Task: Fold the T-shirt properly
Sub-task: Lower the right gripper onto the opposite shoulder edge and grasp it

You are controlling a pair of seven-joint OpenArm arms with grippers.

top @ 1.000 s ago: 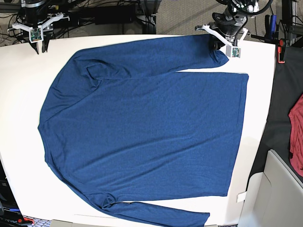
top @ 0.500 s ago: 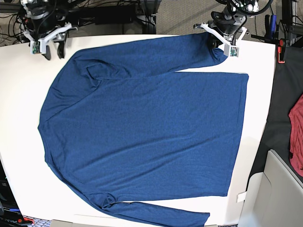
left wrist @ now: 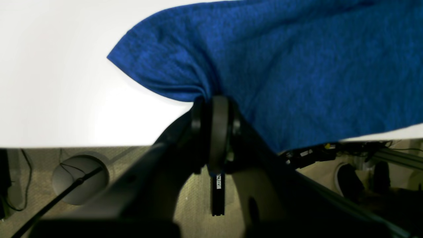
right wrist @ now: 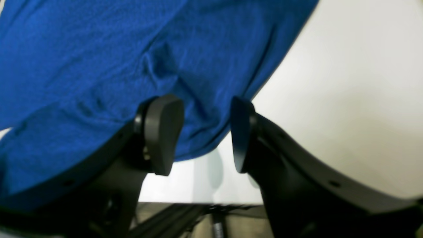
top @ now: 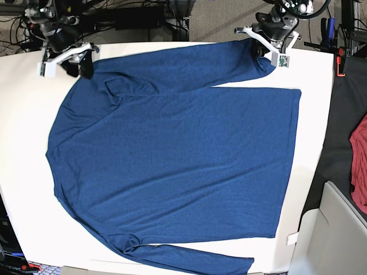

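Observation:
The blue T-shirt [top: 172, 154] lies spread flat on the white table [top: 23, 143], its long sleeves running along the far and near edges. My left gripper [top: 265, 55] is at the far right, shut on the end of the far sleeve; in the left wrist view the fabric [left wrist: 297, 66] bunches into the closed gripper [left wrist: 214, 105]. My right gripper [top: 80, 67] is at the far left by the shirt's shoulder and stands open. In the right wrist view the shirt's edge [right wrist: 99, 49] lies between and behind the spread fingers [right wrist: 162, 132] of this gripper [right wrist: 202, 132].
A red cloth [top: 359, 160] hangs at the right edge of the base view, beside a grey bin [top: 338, 229]. Cables and stands crowd the floor beyond the table's far edge [top: 137, 20]. Bare white table surrounds the shirt on the left.
My right gripper has moved right and nearer, from off the far left corner to the shirt's shoulder, and its jaws have opened. My left gripper stays shut on the sleeve end.

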